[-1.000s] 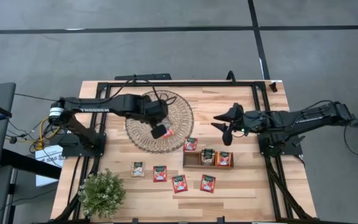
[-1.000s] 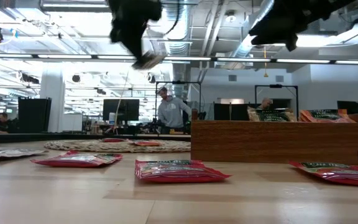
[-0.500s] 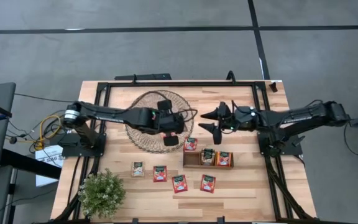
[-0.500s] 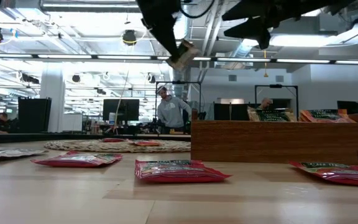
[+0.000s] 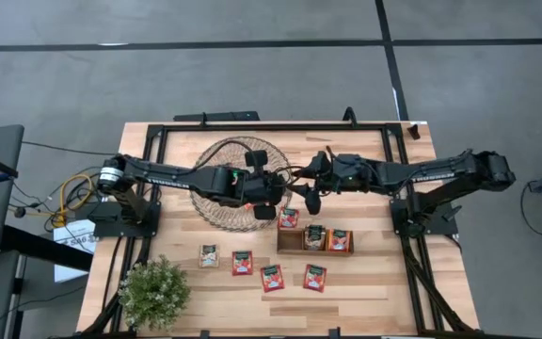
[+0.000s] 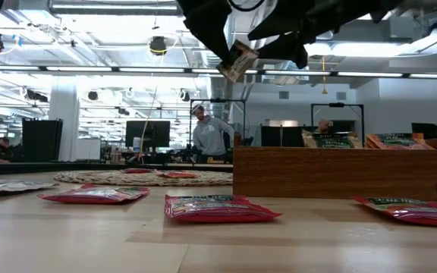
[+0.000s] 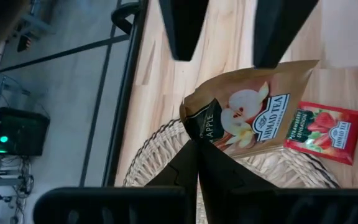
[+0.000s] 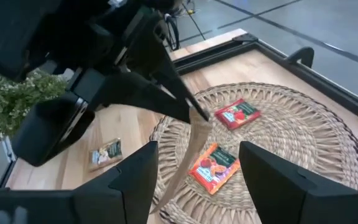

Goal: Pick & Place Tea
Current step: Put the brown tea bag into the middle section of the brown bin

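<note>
A beige tea sachet (image 7: 247,112) with an apple picture hangs in the air over the right rim of the round wicker mat (image 5: 216,202), with my left gripper (image 7: 196,146) shut on it. My right gripper (image 8: 197,149) faces it from the table's right side and is open. Its two fingers stand on either side of the sachet's free end, and I cannot tell whether either one touches it. Two red and orange sachets (image 8: 237,114) lie flat on the mat. More sachets stand in the wooden tray (image 5: 315,240). My left gripper pinches the sachet's dark-printed end (image 7: 199,132) between its two fingertips, coming from the table's left and slanting down. The sachet sticks out beyond the fingertips toward my right gripper. It is tilted and lifted clear of the mat (image 6: 237,61).
Several sachets (image 5: 272,277) lie flat on the table in front of the tray, and one red sachet (image 5: 289,218) lies by the tray's far left corner. A potted plant (image 5: 153,292) stands at the near left corner. A person shows in the room beyond.
My left gripper has carried the beige sachet from over the mat toward the table's right and has rolled its wrist. My right gripper has moved toward the table's left, up to the sachet, and has opened wider.
</note>
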